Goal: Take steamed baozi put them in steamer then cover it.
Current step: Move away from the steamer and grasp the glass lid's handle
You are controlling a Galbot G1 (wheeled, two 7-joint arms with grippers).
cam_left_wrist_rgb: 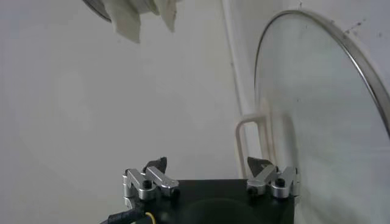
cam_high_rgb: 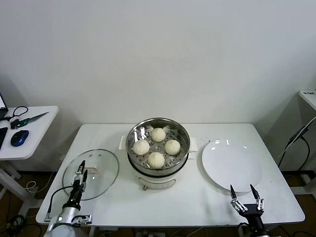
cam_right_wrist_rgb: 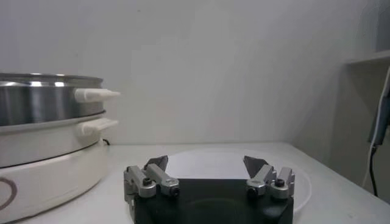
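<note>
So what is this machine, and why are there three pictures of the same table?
It is a robot with two arms, and each arm ends in a gripper, a pincer hand with two fingers. One picture comes from a camera on its head, looking down at a white table. The other two come from small cameras on its wrists, so you see each gripper from close behind.

In the middle stands a steel steamer with four white buns already inside. The glass lid lies flat on the table to the robot's left, not on the pot yet. A bare white plate sits on the right.

The left gripper is open and hovers by the lid's handle. The right gripper is open too, near the plate's front edge. Neither holds anything.
</note>
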